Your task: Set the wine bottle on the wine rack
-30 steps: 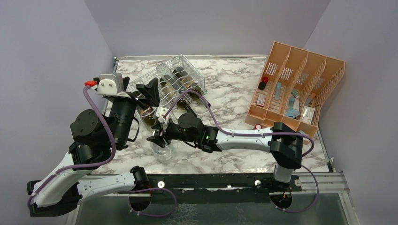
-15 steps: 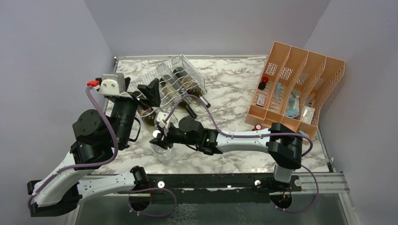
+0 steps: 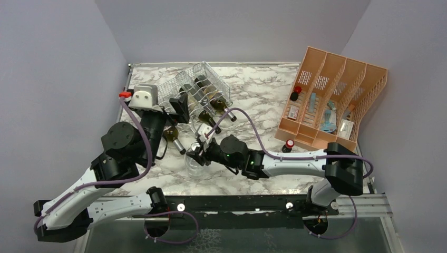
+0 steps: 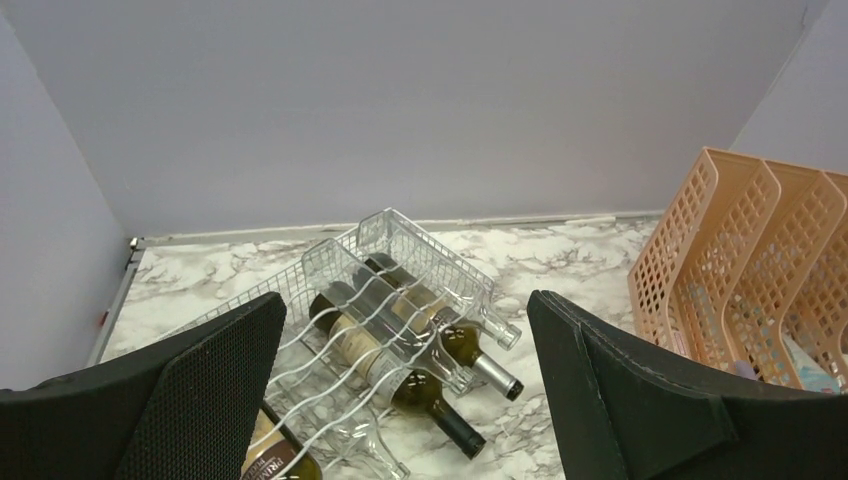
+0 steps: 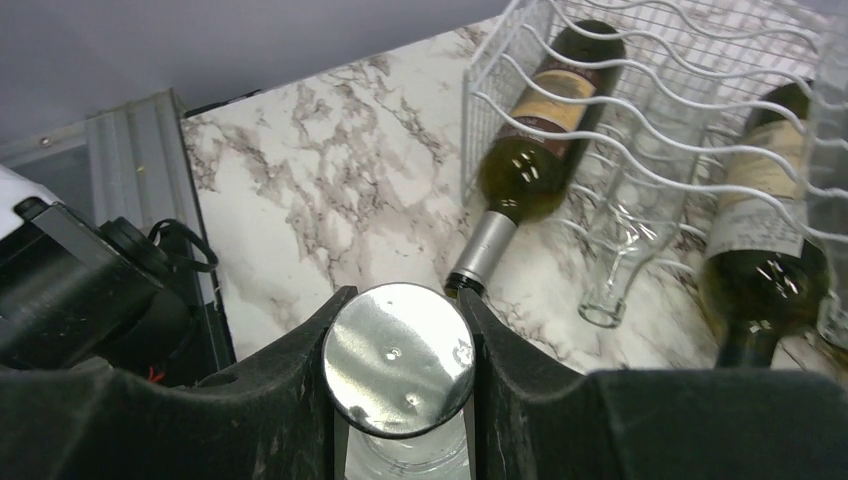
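The silvery wire wine rack [image 3: 203, 84] stands at the back centre-left and holds several dark and clear bottles lying down; it also shows in the left wrist view [image 4: 400, 290] and the right wrist view [image 5: 640, 120]. My right gripper [image 3: 197, 153] is shut on the neck of a clear glass wine bottle [image 3: 194, 165] with a silver cap [image 5: 398, 360], in front of the rack. The bottle hangs roughly upright. I cannot tell whether its base touches the table. My left gripper [image 3: 179, 105] is open and empty, high above the rack's front left, jaws wide apart [image 4: 405, 300].
A dark bottle with a silver neck [image 3: 174, 138] sticks out of the rack's front left, close to the held bottle [image 5: 530, 150]. An orange slotted file organizer [image 3: 332, 95] stands at the right. A small red-capped bottle [image 3: 289, 143] stands in front of it.
My right gripper has carried the clear bottle a little to the right. My left arm has moved only a little, still open.
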